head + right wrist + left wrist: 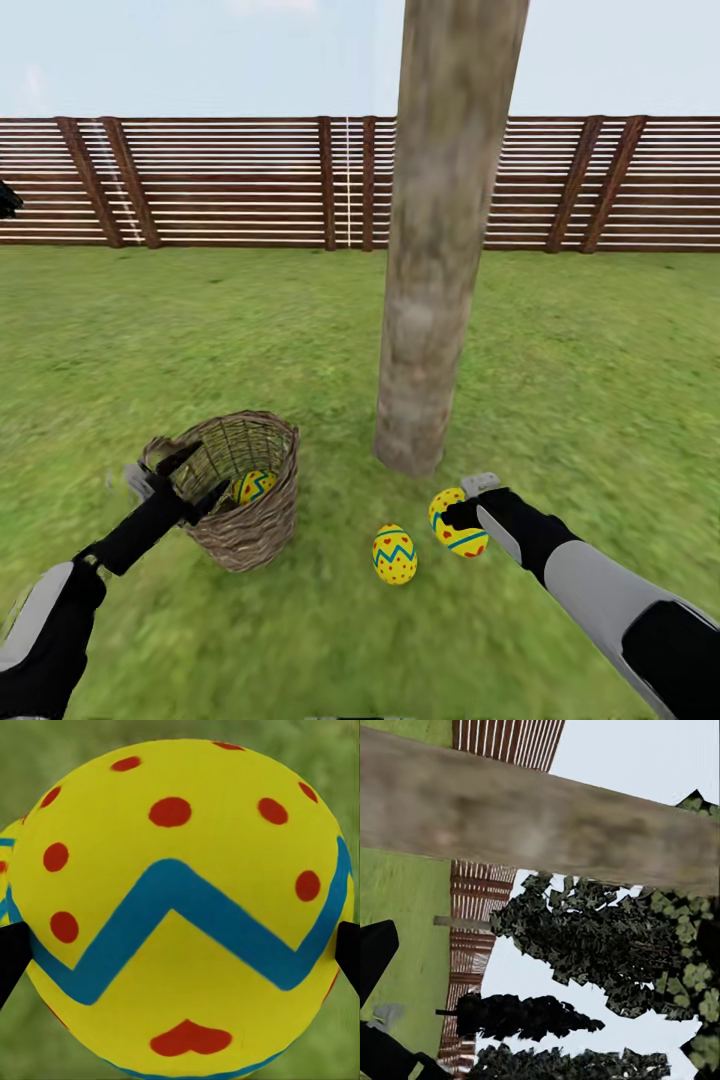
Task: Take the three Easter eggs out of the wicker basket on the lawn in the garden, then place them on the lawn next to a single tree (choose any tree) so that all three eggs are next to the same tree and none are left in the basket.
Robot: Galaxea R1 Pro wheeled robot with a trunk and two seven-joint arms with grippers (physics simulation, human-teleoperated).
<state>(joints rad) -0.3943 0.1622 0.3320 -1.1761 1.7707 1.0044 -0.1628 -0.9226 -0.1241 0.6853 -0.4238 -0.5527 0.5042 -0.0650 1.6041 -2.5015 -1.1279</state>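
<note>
We find the right hand gripping an egg low beside the tree, evidently for placement. Left hand open at the basket, likely reaching for the last egg.

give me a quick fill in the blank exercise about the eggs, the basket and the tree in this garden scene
1. The number of eggs lying inside the basket is ____.
2. The right gripper is shut on an ____.
3. The free egg lies on the ____ near the tree.
4. Behind the tree runs a wooden ____.

Missing words: one; egg; lawn; fence
</note>
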